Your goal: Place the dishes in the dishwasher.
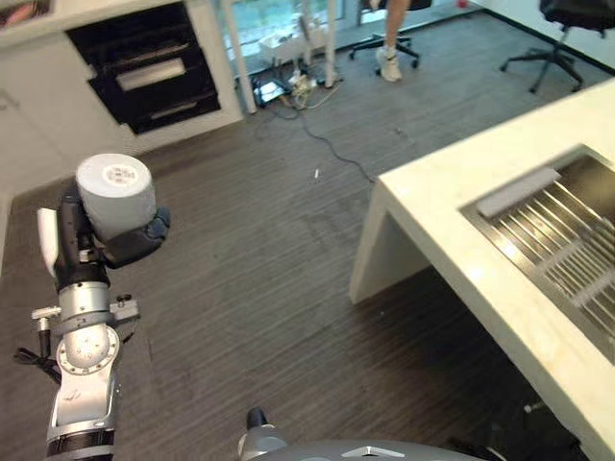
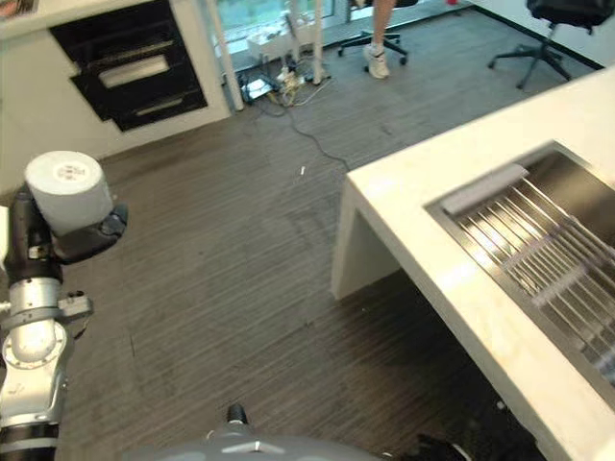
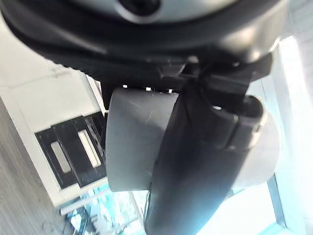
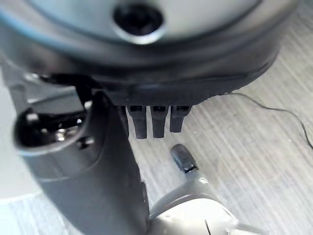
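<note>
Dark striped wood floor (image 1: pixel 259 250) spreads across the room. On the right stands the pale stone counter (image 1: pixel 452 192), its sunken steel sink (image 1: pixel 562 245) fitted with a ribbed drying rack. Far back on the left sits the white cabinet with black drawer fronts (image 1: pixel 154 67). A black office chair (image 1: pixel 562 29) stands at the far right, a person's leg and white shoe (image 1: pixel 389 58) beside another chair. At the left, raised, the left hand (image 1: pixel 120 240) wraps its fingers round the light-grey cylindrical cup (image 1: pixel 115 192), held upside down, base upward. The right hand (image 4: pixel 146 120) hangs over the floor, fingers straight and relaxed, holding nothing.
</note>
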You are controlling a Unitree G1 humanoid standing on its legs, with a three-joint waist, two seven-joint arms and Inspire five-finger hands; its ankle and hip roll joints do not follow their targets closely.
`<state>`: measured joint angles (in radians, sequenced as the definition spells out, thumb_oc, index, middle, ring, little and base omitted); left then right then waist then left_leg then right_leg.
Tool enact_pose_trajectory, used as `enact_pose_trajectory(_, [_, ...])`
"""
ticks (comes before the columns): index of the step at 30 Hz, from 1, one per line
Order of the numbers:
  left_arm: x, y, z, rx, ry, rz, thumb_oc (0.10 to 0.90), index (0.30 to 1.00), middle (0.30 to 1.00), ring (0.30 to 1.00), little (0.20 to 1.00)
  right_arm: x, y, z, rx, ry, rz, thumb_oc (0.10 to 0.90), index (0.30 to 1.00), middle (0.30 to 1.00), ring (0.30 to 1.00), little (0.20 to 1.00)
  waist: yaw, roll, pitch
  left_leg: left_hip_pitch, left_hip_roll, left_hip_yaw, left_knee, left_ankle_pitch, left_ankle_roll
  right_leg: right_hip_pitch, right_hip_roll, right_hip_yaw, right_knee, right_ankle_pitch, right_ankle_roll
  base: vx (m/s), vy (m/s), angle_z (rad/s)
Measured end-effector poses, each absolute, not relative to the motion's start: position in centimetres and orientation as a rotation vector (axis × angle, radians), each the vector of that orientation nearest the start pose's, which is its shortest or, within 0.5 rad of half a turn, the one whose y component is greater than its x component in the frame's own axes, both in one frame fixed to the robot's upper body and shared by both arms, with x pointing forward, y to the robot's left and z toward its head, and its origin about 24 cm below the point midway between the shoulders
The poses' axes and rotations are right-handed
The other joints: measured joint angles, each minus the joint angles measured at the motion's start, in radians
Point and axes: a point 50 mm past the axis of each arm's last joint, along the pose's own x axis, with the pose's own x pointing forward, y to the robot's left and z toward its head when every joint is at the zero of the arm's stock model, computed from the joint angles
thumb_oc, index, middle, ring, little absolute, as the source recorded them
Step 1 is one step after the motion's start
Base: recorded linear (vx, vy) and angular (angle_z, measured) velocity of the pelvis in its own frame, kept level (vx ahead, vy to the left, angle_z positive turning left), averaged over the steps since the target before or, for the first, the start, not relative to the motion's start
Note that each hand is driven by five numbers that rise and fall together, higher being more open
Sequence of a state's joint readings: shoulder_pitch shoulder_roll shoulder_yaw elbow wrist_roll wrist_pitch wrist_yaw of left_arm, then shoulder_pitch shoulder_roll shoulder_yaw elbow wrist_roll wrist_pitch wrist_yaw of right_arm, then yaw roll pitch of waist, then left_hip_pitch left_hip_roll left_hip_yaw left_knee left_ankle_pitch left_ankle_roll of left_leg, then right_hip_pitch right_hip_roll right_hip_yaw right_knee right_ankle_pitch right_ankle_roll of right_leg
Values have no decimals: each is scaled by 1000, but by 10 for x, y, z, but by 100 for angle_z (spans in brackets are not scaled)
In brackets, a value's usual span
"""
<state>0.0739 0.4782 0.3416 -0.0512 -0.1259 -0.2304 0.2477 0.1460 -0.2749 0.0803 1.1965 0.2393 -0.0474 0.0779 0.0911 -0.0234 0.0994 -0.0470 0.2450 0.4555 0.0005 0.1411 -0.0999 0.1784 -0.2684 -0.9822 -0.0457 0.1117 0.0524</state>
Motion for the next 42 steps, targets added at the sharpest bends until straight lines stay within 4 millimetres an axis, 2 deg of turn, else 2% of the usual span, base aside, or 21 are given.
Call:
enact_pose_trajectory(2, [213, 311, 114, 381, -308, 489, 400, 300, 300, 300, 300, 40, -252, -163, -22, 1268, -220, 800, 900, 900, 900, 900, 21, -7, 2, -12, -19, -4, 63, -57, 13, 14, -58, 3, 79, 39, 18, 30, 517, 56])
enact_pose_trajectory(4, [220, 299, 114, 380, -322, 431, 400, 300, 300, 300, 300, 30, -256, -162, -21, 1288, -240, 800, 900, 900, 900, 900, 24, -28, -5, 9, -113, -12, 41, -121, 53, 67, -156, -1, 192, 40, 16, 181, 453, 138])
enact_pose_trajectory(6, [225, 287, 118, 374, -348, 383, 400, 300, 300, 300, 300, 33, -262, -160, -12, 1268, -272, 800, 900, 900, 900, 900, -16, -11, 18, 26, -151, -103, 33, -137, 84, 38, -250, 152, 389, 64, -40, 219, 315, 165])
enact_pose_trajectory(7, [233, 279, 123, 357, -378, 355, 400, 300, 300, 300, 300, 51, -263, -157, -7, 1199, -264, 800, 900, 900, 900, 900, -21, 10, 40, 57, -150, -163, 10, -142, 104, -28, -193, 403, 433, -110, 77, 282, 309, 125])
enact_pose_trajectory(9, [254, 258, 127, 287, -411, 292, 400, 300, 300, 300, 300, 65, -254, -157, -9, 1172, -224, 800, 900, 900, 900, 900, -54, 48, 64, 67, -133, -290, 3, -154, 112, -86, 13, 691, 399, -244, 77, 157, 134, 177])
enact_pose_trajectory(10, [268, 242, 130, 260, -425, 228, 400, 300, 300, 300, 300, 63, -248, -159, 15, 1174, -216, 800, 900, 900, 900, 900, -81, 49, 66, 74, -126, -368, -19, -135, 104, -111, 98, 780, 383, -296, 61, 151, 46, 217])
enact_pose_trajectory(12, [271, 226, 132, 286, -444, 123, 400, 300, 300, 300, 300, 87, -237, -157, 36, 1118, -173, 800, 900, 900, 900, 900, -76, 6, 72, 121, -175, -421, -65, -139, 117, -226, 140, 816, 368, -306, 70, 180, 42, 189])
enact_pose_trajectory(13, [276, 204, 125, 251, -429, 44, 400, 300, 300, 300, 300, 103, -233, -154, 25, 1076, -138, 800, 900, 900, 900, 900, -117, 19, 82, 122, -172, -564, -62, -158, 132, -305, 213, 893, 312, -283, 26, 218, -23, 220])
enact_pose_trajectory(14, [277, 191, 122, 232, -425, -4, 400, 300, 300, 300, 300, 107, -234, -152, 45, 1062, -155, 800, 900, 900, 900, 900, -102, 24, 89, 124, -162, -605, -49, -169, 138, -354, 241, 941, 313, -258, 18, 247, -66, 268])
enact_pose_trajectory(15, [276, 182, 117, 236, -406, -50, 400, 300, 300, 300, 300, 108, -232, -152, 26, 1064, -137, 800, 900, 900, 900, 900, -94, 2, 91, 116, -177, -627, -23, -168, 121, -356, 235, 960, 255, -188, 27, 116, -82, 177])
enact_pose_trajectory(16, [274, 176, 112, 249, -387, -100, 400, 300, 300, 300, 300, 106, -230, -154, 26, 1075, -121, 800, 900, 900, 900, 900, -92, -28, 93, 155, -195, -641, -31, -176, 116, -336, 206, 929, 245, -114, -30, 37, -88, 176])
enact_pose_trajectory(18, [263, 174, 99, 271, -338, -150, 400, 300, 300, 300, 300, 108, -230, -153, -8, 1071, -101, 800, 900, 900, 900, 900, -75, -27, 90, 126, -177, -654, 23, -160, 62, -240, 215, 842, 173, -115, -52, 103, -116, 141])
enact_pose_trajectory(22, [262, 185, 100, 295, -334, -125, 400, 300, 300, 300, 300, 120, -233, -150, -62, 1064, -74, 800, 900, 900, 900, 900, -43, -24, 81, 146, -163, -616, -60, -125, 41, -149, 269, 781, 22, -99, -75, 130, -86, 55])
enact_pose_trajectory(26, [256, 196, 93, 300, -300, -79, 400, 300, 300, 300, 300, 130, -219, -148, -106, 1039, 2, 800, 900, 900, 900, 900, -34, -81, 63, 154, -186, -599, 46, -159, -8, -60, 261, 782, -51, -88, -73, 73, -71, -2])
enact_pose_trajectory(28, [257, 199, 94, 312, -298, -70, 400, 300, 300, 300, 300, 147, -209, -147, -118, 1037, 17, 800, 900, 900, 900, 900, -4, -100, 51, 156, -195, -603, 24, -172, 5, -56, 250, 798, -51, -90, -75, 55, -29, -43])
enact_pose_trajectory(31, [256, 197, 93, 311, -292, -72, 400, 300, 300, 300, 300, 167, -196, -142, -116, 973, -5, 800, 900, 900, 900, 900, 3, -82, 36, 199, -186, -598, -33, -146, 0, -52, 260, 797, -52, -91, -76, 95, 7, -23])
enact_pose_trajectory(33, [254, 202, 83, 310, -246, -59, 400, 300, 300, 300, 300, 153, -181, -152, -69, 1056, -13, 800, 900, 900, 900, 900, 24, -105, 21, 161, -234, -596, 94, -184, -38, -25, 216, 786, -51, -90, -77, 71, 23, -21])
enact_pose_trajectory(37, [245, 206, 71, 307, -191, -57, 400, 300, 300, 300, 300, 104, -195, -165, -72, 1173, -43, 800, 900, 900, 900, 900, -1, -8, -29, 230, -222, -593, -89, -167, 22, -28, 215, 797, -52, -122, -25, 48, 9, -9])
enact_pose_trajectory(39, [243, 210, 66, 317, -167, -48, 400, 300, 300, 300, 300, 90, -196, -169, -56, 1221, -56, 800, 900, 900, 900, 900, -7, -14, -31, 242, -238, -566, -76, -168, 21, -25, 204, 804, -53, -106, -13, 22, 10, -47])
enact_pose_trajectory(41, [240, 215, 64, 325, -153, -31, 400, 300, 300, 300, 300, 91, -196, -169, -70, 1220, -52, 800, 900, 900, 900, 900, -17, -73, -23, 174, -293, -548, 53, -225, 9, -23, 144, 819, -52, -101, -20, 13, 0, -59])
enact_pose_trajectory(42, [240, 214, 64, 326, -155, -41, 400, 300, 300, 300, 300, 91, -200, -168, -77, 1220, -62, 800, 900, 900, 900, 900, -28, -75, -25, 165, -283, -553, -6, -238, 41, -26, 139, 829, -51, -102, -20, 13, 3, -27])
